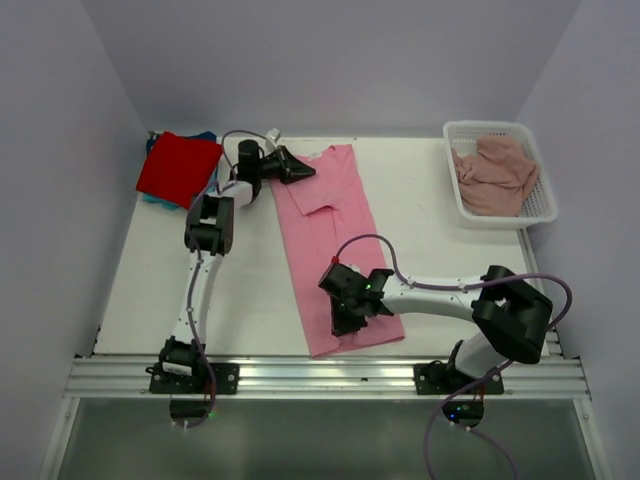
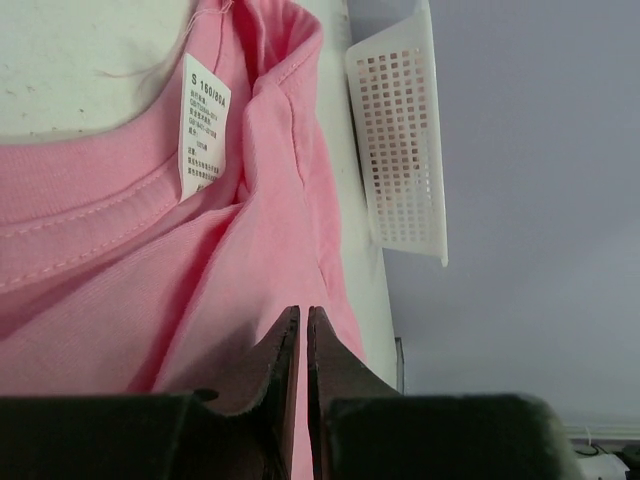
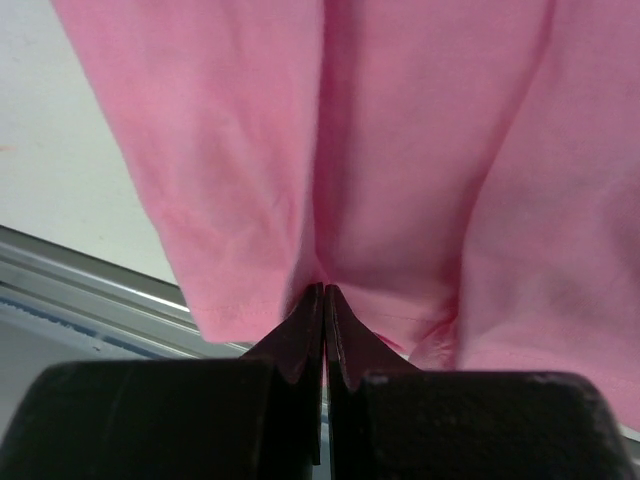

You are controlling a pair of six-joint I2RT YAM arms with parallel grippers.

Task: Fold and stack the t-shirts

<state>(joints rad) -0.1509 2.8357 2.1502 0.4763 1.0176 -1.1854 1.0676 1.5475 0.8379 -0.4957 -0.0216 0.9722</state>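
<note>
1. On the table, the pink shirt is laid lengthwise, collar far, hem near.
2. The right gripper is clamped on the hem.
3. The left gripper is set at the collar, jaws a slit apart; no grip can be confirmed.
4. The red shirt is placed far left; the dusty-pink shirt is held in the basket.

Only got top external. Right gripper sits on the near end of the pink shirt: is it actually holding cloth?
Observer: Yes. Right wrist view shows the right gripper shut on the bright pink t-shirt, pinching a fold at the hem.
Operator: And the left, at the collar end?
Observer: Left wrist view: the left gripper has its jaws a thin slit apart; cannot tell if cloth is between.
Operator: Collar orientation?
Observer: A white size tag lies exposed inside the neckline.
</note>
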